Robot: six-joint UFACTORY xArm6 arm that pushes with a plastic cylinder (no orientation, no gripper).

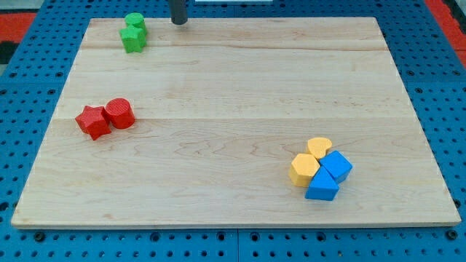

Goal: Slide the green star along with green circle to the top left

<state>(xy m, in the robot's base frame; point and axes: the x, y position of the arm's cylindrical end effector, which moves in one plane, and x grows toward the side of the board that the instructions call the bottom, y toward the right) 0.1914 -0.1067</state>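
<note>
A green circle [135, 22] and a green star [133, 39] sit touching each other near the top left of the wooden board [233, 102], the circle just above the star. My tip [178, 22] is at the board's top edge, to the right of the green circle, with a gap between them. The rod rises out of the view's top.
A red star [93, 121] and a red circle [119, 113] touch at the left middle. At the lower right a yellow heart [319, 147], a yellow hexagon [303, 169], a blue cube [336, 166] and a blue triangle [322, 188] cluster together. Blue pegboard surrounds the board.
</note>
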